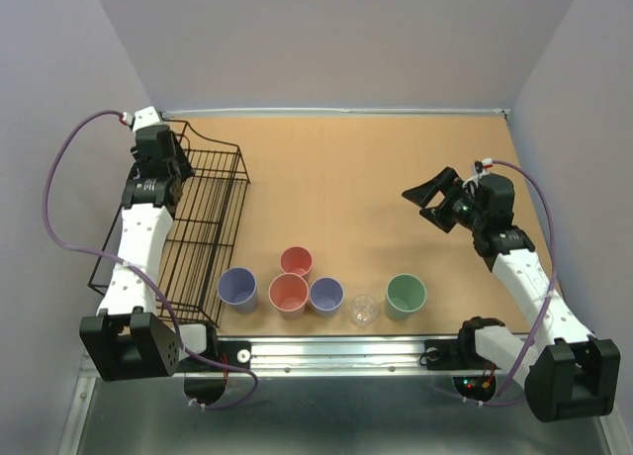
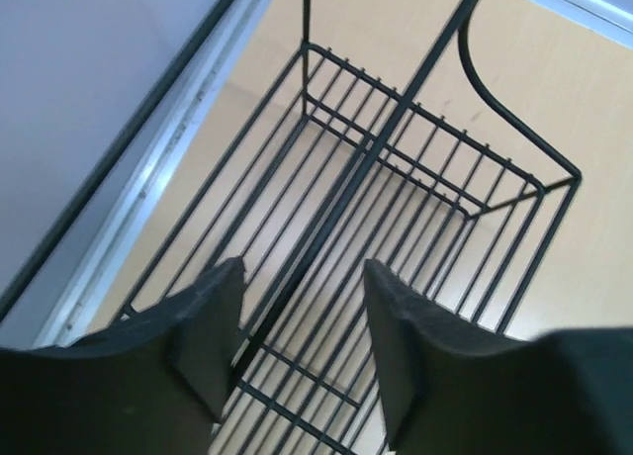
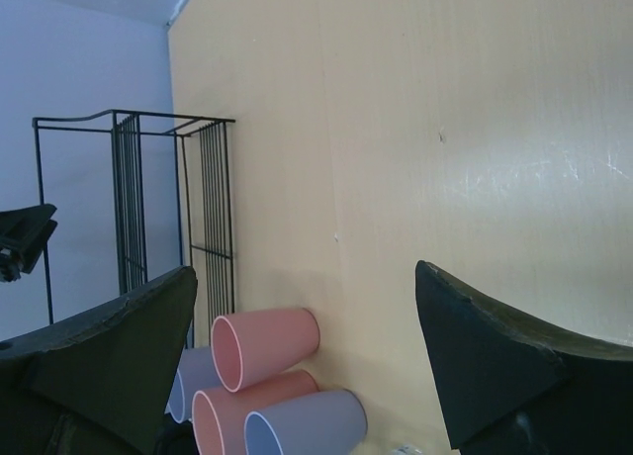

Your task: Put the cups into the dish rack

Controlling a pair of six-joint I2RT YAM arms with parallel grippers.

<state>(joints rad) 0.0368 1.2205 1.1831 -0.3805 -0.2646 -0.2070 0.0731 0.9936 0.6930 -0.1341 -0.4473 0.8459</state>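
Observation:
The black wire dish rack (image 1: 203,227) stands along the table's left side and holds no cups. Six upright cups stand near the front edge: a purple one (image 1: 237,289), two pink ones (image 1: 296,261) (image 1: 289,293), a second purple one (image 1: 325,295), a small clear one (image 1: 363,310) and a green one (image 1: 406,294). My left gripper (image 1: 170,168) is open and empty above the rack's far end; the left wrist view shows it (image 2: 302,272) over the rack bars (image 2: 372,158). My right gripper (image 1: 427,200) is open and empty, raised behind the green cup. The right wrist view, with that gripper (image 3: 307,269), shows a pink cup (image 3: 267,344) and the rack (image 3: 210,198).
Grey walls close in the table at the left, back and right. A metal rail (image 1: 336,354) runs along the front edge between the arm bases. The left arm lies over the rack's left side.

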